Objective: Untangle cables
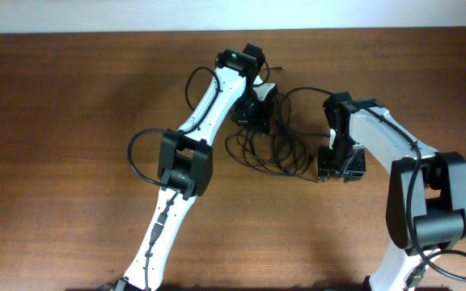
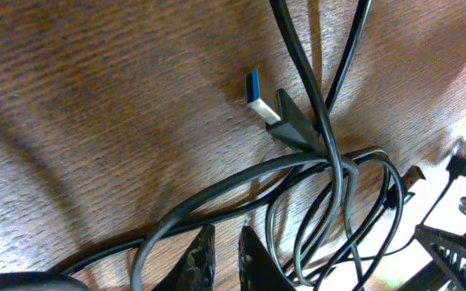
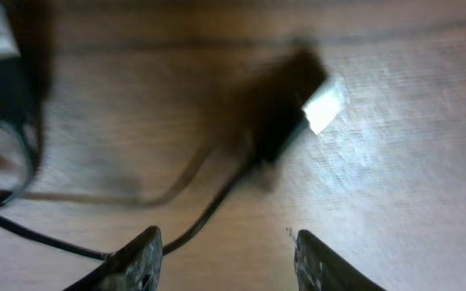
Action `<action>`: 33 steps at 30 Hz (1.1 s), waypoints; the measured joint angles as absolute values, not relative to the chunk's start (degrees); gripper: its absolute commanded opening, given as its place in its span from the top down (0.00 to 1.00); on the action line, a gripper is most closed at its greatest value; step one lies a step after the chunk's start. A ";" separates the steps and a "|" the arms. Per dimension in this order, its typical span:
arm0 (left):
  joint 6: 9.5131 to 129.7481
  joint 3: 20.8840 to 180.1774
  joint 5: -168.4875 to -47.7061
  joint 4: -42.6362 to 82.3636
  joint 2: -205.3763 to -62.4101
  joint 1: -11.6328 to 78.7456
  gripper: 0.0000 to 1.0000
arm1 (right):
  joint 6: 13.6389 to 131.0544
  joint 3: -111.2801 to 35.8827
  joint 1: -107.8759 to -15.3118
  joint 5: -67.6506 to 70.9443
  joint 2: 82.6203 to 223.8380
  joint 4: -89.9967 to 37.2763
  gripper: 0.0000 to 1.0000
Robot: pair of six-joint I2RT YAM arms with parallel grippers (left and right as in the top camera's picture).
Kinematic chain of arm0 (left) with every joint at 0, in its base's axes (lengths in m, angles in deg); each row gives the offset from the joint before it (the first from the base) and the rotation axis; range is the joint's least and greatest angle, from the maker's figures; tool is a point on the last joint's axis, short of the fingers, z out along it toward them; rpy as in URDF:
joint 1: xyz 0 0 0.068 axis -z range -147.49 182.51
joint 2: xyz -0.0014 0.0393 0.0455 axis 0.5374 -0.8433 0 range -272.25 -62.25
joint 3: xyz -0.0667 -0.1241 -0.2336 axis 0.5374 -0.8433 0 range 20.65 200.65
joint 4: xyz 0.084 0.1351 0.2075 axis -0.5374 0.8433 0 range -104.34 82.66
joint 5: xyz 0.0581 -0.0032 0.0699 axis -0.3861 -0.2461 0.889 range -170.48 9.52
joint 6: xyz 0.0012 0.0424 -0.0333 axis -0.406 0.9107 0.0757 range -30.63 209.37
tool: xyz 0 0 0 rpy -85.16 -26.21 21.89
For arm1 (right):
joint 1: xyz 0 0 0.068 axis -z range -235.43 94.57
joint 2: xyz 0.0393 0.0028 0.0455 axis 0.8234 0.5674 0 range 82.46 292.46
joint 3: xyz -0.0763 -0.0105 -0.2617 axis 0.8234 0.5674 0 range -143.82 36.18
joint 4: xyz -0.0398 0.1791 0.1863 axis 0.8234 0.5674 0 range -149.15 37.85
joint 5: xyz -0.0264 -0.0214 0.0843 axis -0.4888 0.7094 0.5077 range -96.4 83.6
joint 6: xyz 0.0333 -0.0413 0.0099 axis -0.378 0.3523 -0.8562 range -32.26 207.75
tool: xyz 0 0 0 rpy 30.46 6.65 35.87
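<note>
The cables (image 1: 275, 147) lie as a loose tangle of thin black loops on the brown table, between my two grippers. My left gripper (image 1: 255, 113) hangs over the tangle's upper left edge. In the left wrist view its jaws (image 2: 226, 255) stand a narrow slit apart with only wood between them, and one cord (image 2: 217, 194) runs just past the tips. A blue-tipped USB plug (image 2: 259, 97) lies beyond them. My right gripper (image 1: 340, 166) is at the tangle's right end, half open. A cord (image 3: 209, 212) passes beside its left finger, and a blurred silver-tipped plug (image 3: 302, 105) lies ahead.
Bare wooden table (image 1: 71, 121) spreads to the left and front. A pale wall strip (image 1: 136, 14) marks the far edge. Two small plug ends (image 2: 413, 176) lie at the right of the tangle. Thicker arm cables (image 1: 140, 149) loop beside the left arm.
</note>
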State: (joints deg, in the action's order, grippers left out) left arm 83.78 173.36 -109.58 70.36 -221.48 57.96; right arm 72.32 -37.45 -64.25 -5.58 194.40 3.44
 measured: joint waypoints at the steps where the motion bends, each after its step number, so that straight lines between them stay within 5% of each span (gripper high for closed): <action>1: 83.78 173.36 -109.58 70.36 -221.48 57.96 0.88 | 72.59 -37.45 -64.25 -4.92 194.40 2.72 0.47; 27: 83.78 173.36 -109.41 70.32 -221.48 57.96 0.89 | 71.21 -37.10 -67.55 -0.11 195.66 -12.89 0.48; 33: 83.78 173.36 -109.41 70.36 -221.48 57.96 0.90 | 68.15 -37.10 -68.25 -0.75 195.66 -13.93 0.40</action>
